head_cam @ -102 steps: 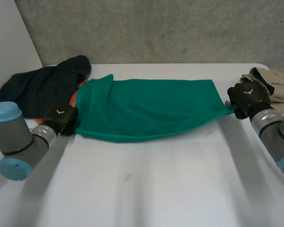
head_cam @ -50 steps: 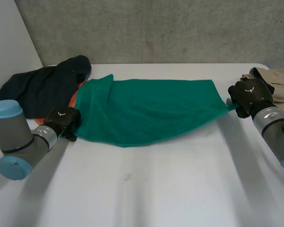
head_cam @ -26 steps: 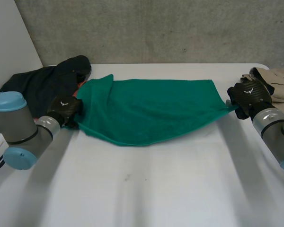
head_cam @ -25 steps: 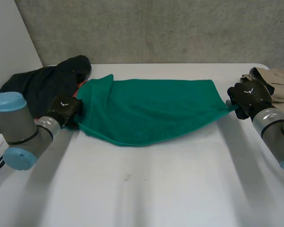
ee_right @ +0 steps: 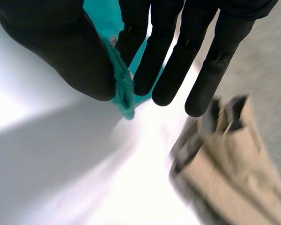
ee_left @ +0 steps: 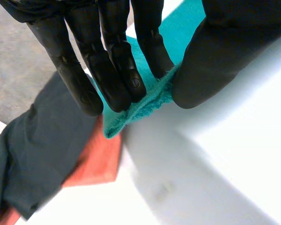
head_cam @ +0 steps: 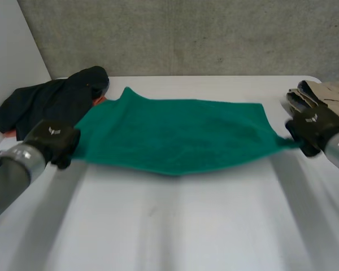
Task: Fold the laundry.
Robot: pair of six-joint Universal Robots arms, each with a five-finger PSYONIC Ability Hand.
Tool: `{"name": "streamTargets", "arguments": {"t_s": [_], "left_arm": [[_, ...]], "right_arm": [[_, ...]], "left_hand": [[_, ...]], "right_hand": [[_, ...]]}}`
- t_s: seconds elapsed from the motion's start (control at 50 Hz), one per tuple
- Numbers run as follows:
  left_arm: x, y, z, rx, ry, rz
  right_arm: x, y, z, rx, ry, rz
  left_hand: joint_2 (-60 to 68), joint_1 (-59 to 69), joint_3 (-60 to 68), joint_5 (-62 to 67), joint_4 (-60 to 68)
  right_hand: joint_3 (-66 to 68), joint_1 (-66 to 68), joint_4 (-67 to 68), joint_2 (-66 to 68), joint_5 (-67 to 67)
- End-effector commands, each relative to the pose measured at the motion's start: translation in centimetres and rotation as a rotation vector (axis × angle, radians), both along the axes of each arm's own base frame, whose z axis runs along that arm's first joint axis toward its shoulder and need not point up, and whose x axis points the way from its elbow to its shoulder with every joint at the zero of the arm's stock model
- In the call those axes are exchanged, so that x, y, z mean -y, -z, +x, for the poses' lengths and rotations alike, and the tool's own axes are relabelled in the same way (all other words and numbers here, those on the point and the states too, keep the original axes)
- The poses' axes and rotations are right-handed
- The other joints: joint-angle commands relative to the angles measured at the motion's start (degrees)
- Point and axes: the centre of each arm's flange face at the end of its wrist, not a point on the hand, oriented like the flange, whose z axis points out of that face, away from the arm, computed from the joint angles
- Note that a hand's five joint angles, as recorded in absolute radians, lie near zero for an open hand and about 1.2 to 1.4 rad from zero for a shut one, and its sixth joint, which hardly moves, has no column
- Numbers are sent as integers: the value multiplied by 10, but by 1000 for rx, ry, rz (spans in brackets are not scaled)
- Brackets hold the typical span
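We see the green towel [head_cam: 175, 135], slack on the white table [head_cam: 175, 226] a moment ago, now lifted and pulled taut. The left hand [head_cam: 52, 140] pinches one corner and the right hand [head_cam: 315, 125] pinches the opposite one, so it looks ready for folding. We count one towel, one dark garment [head_cam: 51, 101], one orange cloth [ee_left: 96, 159] and one beige garment [head_cam: 327, 93].

green towel [head_cam: 175, 132], left hand [head_cam: 52, 140], right hand [head_cam: 316, 124] at corners

The cloth [head_cam: 175, 135] spans the table [head_cam: 175, 226] between left hand [head_cam: 52, 141] and right hand [head_cam: 315, 125], clothes heap [head_cam: 45, 104] far left, garment [head_cam: 330, 96] far right.
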Motion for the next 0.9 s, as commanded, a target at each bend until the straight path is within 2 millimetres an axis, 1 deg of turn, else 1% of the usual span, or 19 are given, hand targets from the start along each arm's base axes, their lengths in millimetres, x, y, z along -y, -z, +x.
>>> {"name": "streamTargets", "arguments": {"t_s": [0.02,0.06,0.1,0.2,0.28,0.3,0.34,0.36,0.42,0.5,0.52,0.64,0.66,0.72,0.8,0.82,0.84,0.86,0.9], "left_arm": [[-100,-2,17,291,134,104],[-117,2,19,340,166,121],[-120,4,20,345,170,121],[-104,5,16,307,149,64],[-72,7,6,243,127,-21],[-57,6,1,218,121,-66],[-40,8,-5,197,116,-106],[-25,12,-9,188,114,-133],[-3,19,-19,181,128,-172],[25,32,-42,172,163,-209],[37,38,-49,172,164,-217],[86,59,-61,189,95,-247],[90,61,-63,190,90,-253],[104,68,-72,190,82,-278],[113,68,-81,178,87,-309],[113,67,-83,174,89,-313],[113,66,-84,174,92,-315],[110,66,-89,171,106,-319],[107,66,-94,164,118,-322]], "right_arm": [[-55,1,-36,-301,-77,311],[-62,1,-41,-320,-87,343],[-61,5,-45,-312,-76,343],[-48,8,-46,-264,-26,249],[-30,10,-46,-182,30,173],[-26,14,-46,-167,39,171],[-12,26,-45,-118,62,155],[-8,27,-44,-110,66,144],[5,33,-33,-84,57,87],[22,40,-18,-88,49,11],[27,42,-17,-94,56,-8],[65,55,-7,-116,107,-121],[74,59,-3,-117,106,-135],[84,64,5,-115,93,-152],[101,68,12,-103,88,-190],[106,69,14,-88,94,-208],[108,70,14,-86,101,-212],[109,71,14,-80,108,-215],[105,67,19,-48,112,-210]], "left_hand": [[115,132,118,137,113],[115,132,118,137,113],[115,132,118,137,113],[115,132,118,137,113],[115,132,118,137,113],[115,132,118,137,113],[115,132,118,137,113],[115,132,118,137,113],[115,132,118,137,113],[115,132,118,137,113],[115,132,118,137,113],[115,132,118,137,113],[115,132,118,137,113],[115,132,118,137,113],[115,132,118,137,113],[29,46,32,51,27],[-195,-178,-192,-173,-197],[-585,-568,-582,-563,-587],[-544,-527,-541,-522,-546]], "right_hand": [[117,147,113,122,124],[117,147,113,122,124],[117,147,113,122,124],[117,147,113,122,124],[117,147,113,122,124],[117,147,113,122,124],[117,147,113,122,124],[117,147,113,122,124],[117,147,113,122,124],[117,147,113,122,124],[117,147,113,122,124],[117,147,113,122,124],[117,147,113,122,124],[117,147,113,122,124],[117,147,113,122,124],[-119,-89,-123,-114,-112],[-330,-299,-334,-324,-322],[-553,-523,-557,-548,-546],[-583,-553,-587,-578,-576]]}}
